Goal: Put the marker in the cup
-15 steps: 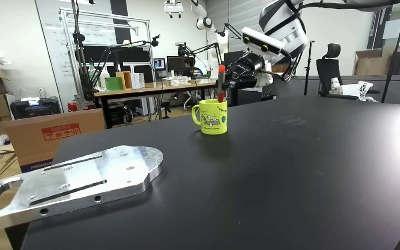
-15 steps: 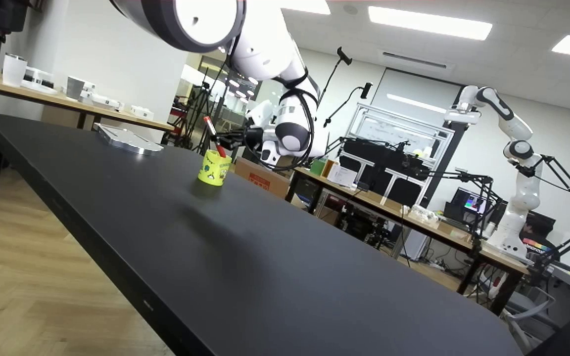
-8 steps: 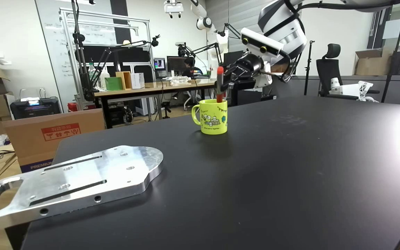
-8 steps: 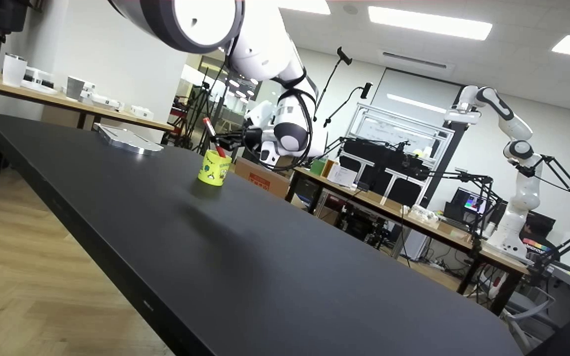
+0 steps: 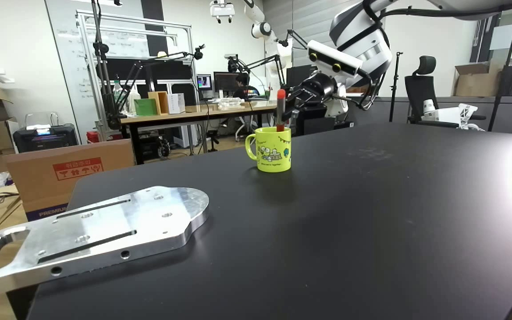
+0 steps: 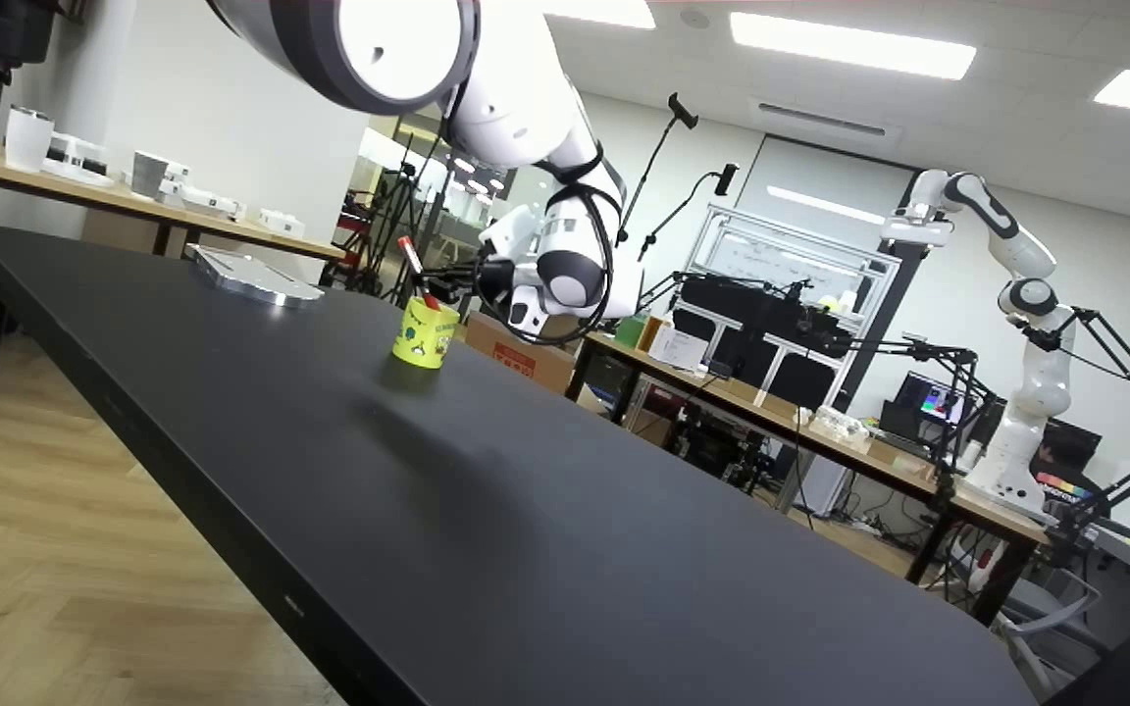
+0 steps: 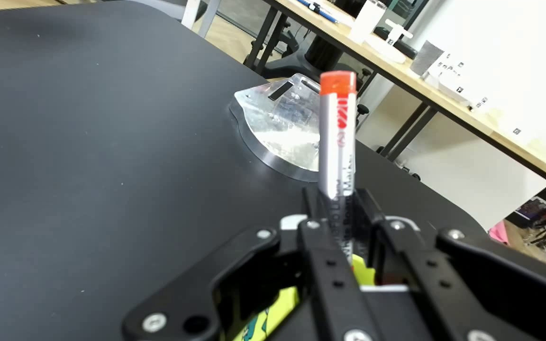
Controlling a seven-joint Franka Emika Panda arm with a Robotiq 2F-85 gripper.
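Note:
The marker (image 5: 281,109) has a pale grey body and red ends. It stands nearly upright in an exterior view, and its lower red end is inside the mouth of the yellow-green cup (image 5: 274,153). My gripper (image 5: 288,111) is shut on the marker's middle, just above the cup's rim. In an exterior view the marker (image 6: 411,257) leans a little over the cup (image 6: 424,335), with the gripper (image 6: 428,279) beside it. In the wrist view the marker (image 7: 337,142) rises between the fingertips (image 7: 338,206). The cup (image 7: 277,308) is mostly hidden below the fingers there.
The cup stands on a black table (image 5: 349,222) near its far edge in an exterior view. A silver metal plate (image 5: 122,218) with slots lies on the table, also visible in the wrist view (image 7: 277,123). A cardboard box (image 5: 74,173) stands beyond the table edge.
My gripper has moved slightly left and down in an exterior view with the marker. Less of the marker's lower red end shows above the cup's rim. The cup has not moved.

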